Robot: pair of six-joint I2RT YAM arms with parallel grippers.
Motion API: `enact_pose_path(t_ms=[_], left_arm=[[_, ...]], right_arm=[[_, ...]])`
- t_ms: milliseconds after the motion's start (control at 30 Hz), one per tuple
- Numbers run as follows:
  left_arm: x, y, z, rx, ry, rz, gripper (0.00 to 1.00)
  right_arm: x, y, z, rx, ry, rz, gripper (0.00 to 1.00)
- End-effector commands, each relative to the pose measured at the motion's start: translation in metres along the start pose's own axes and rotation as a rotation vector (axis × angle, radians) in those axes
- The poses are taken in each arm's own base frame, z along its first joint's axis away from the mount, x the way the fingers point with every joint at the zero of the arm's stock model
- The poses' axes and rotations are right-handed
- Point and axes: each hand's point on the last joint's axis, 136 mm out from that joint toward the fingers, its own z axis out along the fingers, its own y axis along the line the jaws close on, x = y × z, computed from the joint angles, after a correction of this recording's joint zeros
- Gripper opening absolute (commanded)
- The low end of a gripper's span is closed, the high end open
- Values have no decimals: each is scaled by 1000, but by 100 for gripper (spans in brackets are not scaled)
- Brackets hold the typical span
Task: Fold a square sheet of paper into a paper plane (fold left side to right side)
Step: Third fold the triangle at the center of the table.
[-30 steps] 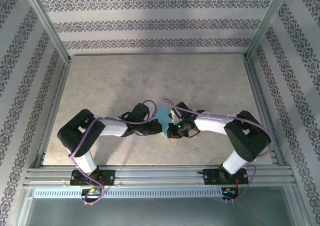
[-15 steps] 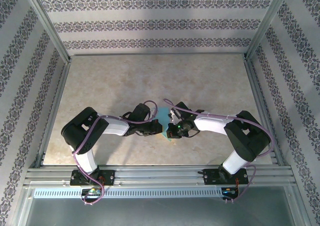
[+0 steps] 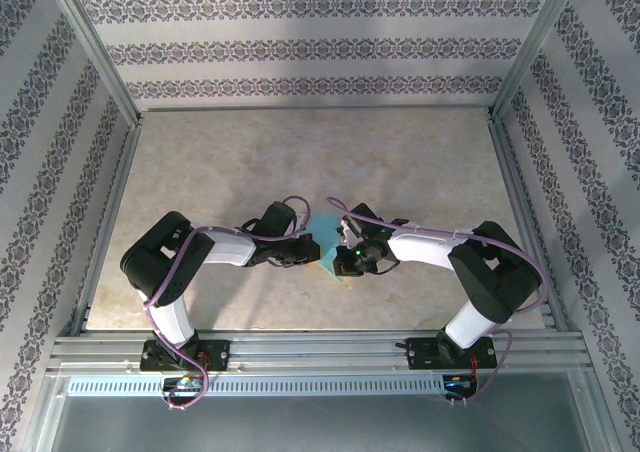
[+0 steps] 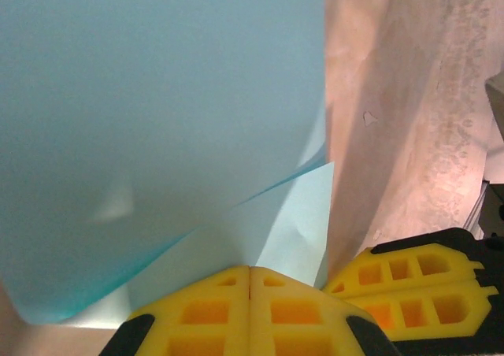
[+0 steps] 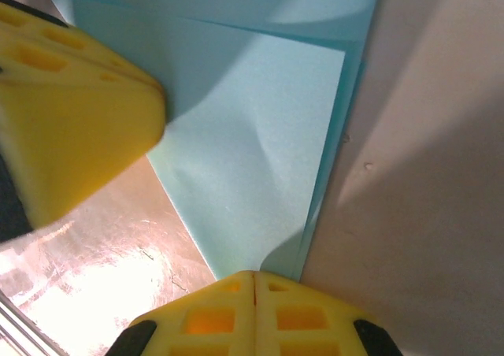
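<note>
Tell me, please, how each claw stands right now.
Left claw: shut, touching the turquoise paper sheet.
Right claw: shut, touching the same sheet.

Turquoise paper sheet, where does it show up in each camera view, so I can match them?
Top external: turquoise paper mid-table, slightly toward the near edge.
Left wrist: upper left, above the left gripper.
Right wrist: top centre, above the right gripper.
Shared landmark: the beige tabletop.

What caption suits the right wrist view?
Right gripper, fingers shut, at the tip of the folded turquoise sheet; left gripper over its left edge.
</note>
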Motion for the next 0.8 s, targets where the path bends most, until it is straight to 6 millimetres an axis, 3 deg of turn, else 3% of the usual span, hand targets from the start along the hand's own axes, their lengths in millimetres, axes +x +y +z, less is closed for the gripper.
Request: enact_pose_path(t_ms=[0, 333, 567, 767], left_arm=[[-16, 44, -14, -121, -79, -38, 0], [-42, 57, -36, -137, -139, -48, 0], [-52, 39, -57, -146, -182, 0, 0], [-45, 12, -73, -79, -199, 47, 0]], right_arm=[[30, -52, 6, 223, 88, 46, 0], [31, -52, 5, 222, 88, 47, 0], [24, -44, 6, 177, 58, 59, 0], [21, -41, 6, 161, 44, 59, 0]])
